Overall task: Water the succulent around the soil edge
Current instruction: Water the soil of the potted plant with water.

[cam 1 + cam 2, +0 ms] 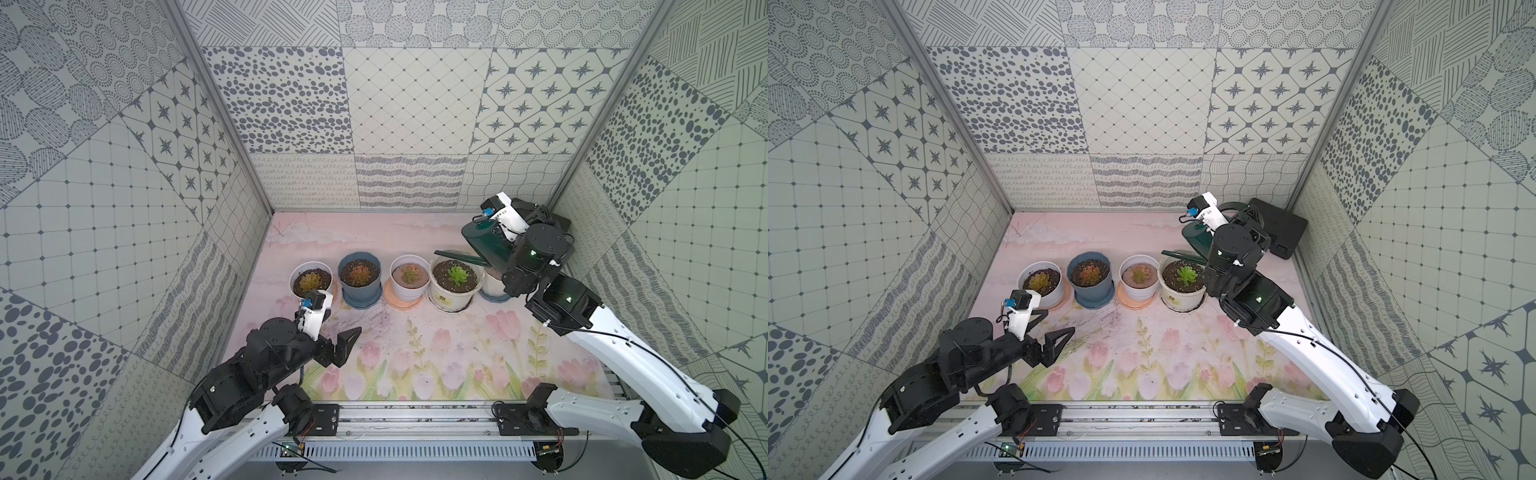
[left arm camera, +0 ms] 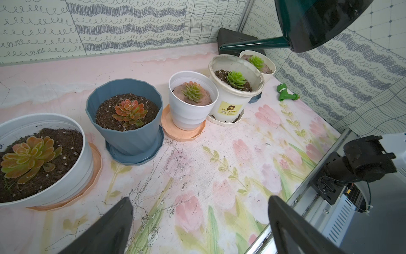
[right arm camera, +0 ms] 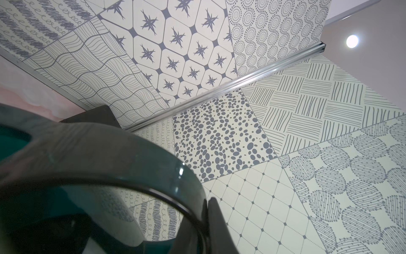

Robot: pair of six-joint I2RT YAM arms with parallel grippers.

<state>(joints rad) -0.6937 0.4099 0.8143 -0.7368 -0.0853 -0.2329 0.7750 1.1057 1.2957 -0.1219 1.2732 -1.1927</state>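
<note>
A small bright green spiky succulent [image 2: 256,62] sits in the white fluted pot [image 2: 269,67] at the right end of the pot row, by the right wall. Its smooth, mounded light-brown soil edge [image 2: 266,70] shows just inside the lip.

Pressed close beside it stands a larger cream plastic pot [image 2: 236,103] with dark speckled soil, which half hides the fluted pot from the left wrist. In a top view your right arm covers most of the fluted pot.

The right gripper [image 3: 197,224] is clamped on the glossy handle of the dark green plastic watering can [image 1: 486,241]. The can's long thin spout [image 1: 457,255] crosses the cream pot's rear rim.

A small green hose fitting [image 2: 286,93] lies on the floral mat [image 2: 219,165] nearby.

Your left gripper [image 2: 198,228] hangs spread wide and empty over the mat.
</note>
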